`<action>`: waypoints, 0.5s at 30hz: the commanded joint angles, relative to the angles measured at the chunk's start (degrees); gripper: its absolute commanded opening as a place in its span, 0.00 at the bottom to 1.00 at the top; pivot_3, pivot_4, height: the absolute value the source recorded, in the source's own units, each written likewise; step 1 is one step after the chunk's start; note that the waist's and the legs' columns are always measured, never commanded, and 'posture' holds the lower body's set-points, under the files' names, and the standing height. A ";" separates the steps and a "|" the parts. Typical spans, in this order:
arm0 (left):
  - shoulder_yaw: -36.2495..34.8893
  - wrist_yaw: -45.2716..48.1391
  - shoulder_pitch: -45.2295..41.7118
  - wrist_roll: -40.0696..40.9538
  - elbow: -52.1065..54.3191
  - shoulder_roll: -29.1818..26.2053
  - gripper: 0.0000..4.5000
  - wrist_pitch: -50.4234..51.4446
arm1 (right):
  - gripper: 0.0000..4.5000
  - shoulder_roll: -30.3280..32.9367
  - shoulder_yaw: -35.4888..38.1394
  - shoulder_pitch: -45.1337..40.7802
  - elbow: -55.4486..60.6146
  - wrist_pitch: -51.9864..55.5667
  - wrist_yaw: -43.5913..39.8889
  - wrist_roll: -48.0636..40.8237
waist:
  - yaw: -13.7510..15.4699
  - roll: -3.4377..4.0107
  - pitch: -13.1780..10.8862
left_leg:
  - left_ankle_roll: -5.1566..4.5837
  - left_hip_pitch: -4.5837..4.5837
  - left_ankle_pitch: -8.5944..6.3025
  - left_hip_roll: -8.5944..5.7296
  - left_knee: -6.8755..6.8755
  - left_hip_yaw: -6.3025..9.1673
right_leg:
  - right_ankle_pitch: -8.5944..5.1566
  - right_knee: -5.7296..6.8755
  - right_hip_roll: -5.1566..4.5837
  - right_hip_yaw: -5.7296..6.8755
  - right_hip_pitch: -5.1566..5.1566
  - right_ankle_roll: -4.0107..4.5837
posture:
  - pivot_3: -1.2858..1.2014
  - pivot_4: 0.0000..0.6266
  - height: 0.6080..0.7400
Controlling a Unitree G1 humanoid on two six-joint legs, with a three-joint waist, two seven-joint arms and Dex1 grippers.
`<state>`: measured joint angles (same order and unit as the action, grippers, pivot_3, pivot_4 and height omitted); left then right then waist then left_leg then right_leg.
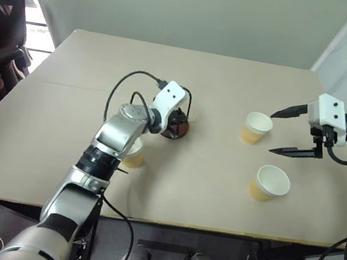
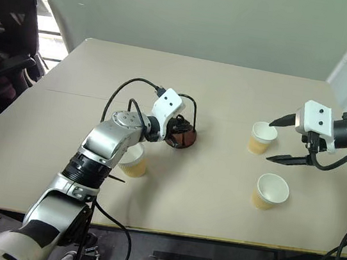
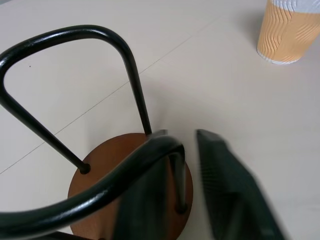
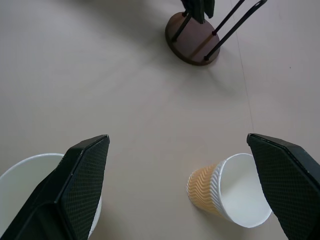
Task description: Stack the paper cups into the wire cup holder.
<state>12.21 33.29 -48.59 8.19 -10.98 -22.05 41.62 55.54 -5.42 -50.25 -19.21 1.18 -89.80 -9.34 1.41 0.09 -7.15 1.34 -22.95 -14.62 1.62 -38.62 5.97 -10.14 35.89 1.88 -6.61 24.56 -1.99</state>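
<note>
Black wire cup holder (image 2: 181, 133) at mid-desk sits pinched in our left gripper (image 3: 187, 165); we should steady it while our open right gripper (image 2: 277, 139) takes paper cups (image 2: 262, 137).

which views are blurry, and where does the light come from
Left wrist view: the near fingers blur, the holder and a cup stay fairly sharp. Left eye view: bright window at far left. Right wrist view: sharp, soft shadow beside the holder.
</note>
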 commanded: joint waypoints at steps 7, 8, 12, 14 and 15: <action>0.72 9.40 3.00 2.34 10.25 -6.03 0.00 0.84 | 1.00 1.30 2.27 -1.05 1.07 -0.41 0.90 -0.96 | 0.09 0.00 0.00 | -0.02 0.00 0.01 0.00 -0.03 0.01 | -0.01 0.00 0.00 -0.01 -0.01 0.01 | 0.52 0.24 1.00; 0.77 11.43 3.25 3.39 12.10 -6.76 0.00 0.78 | 1.00 1.33 2.23 -1.17 0.99 -0.47 0.90 -0.93 | 0.08 0.00 0.00 | -0.03 0.00 0.00 0.00 -0.02 -0.01 | -0.01 0.00 0.00 -0.02 0.00 0.02 | 0.52 0.24 1.00; 0.42 15.25 2.39 5.50 14.84 -7.21 0.00 -0.29 | 1.00 1.84 2.40 -0.97 1.31 -0.39 0.36 -1.31 | 0.48 0.00 0.00 | -0.03 -0.02 0.00 0.00 -0.02 0.01 | -0.02 0.00 0.01 0.01 0.01 0.03 | 0.52 0.24 1.00; 0.37 16.87 1.79 6.59 15.70 -6.89 0.00 -0.26 | 1.00 2.38 2.53 -0.38 1.72 -0.36 0.02 -1.42 | 0.53 0.00 0.00 | -0.03 -0.03 0.00 -0.01 -0.05 0.01 | -0.02 0.00 -0.01 0.00 0.00 0.04 | 0.52 0.24 1.00; 0.43 17.76 1.58 7.26 16.20 -6.76 0.00 -0.10 | 1.00 2.62 2.61 -0.15 1.77 -0.41 0.02 -1.42 | 0.53 0.00 0.00 | -0.03 -0.03 0.00 -0.01 -0.05 0.00 | -0.03 0.00 -0.01 -0.01 0.00 0.05 | 0.52 0.24 1.00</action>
<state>13.42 49.64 -45.10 14.02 2.32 -28.99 42.46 56.71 -5.24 -50.09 -19.15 1.08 -89.53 -9.78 1.94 0.09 -7.15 1.31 -22.97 -14.62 1.61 -38.68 5.97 -10.17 35.89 1.86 -6.62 24.55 -1.94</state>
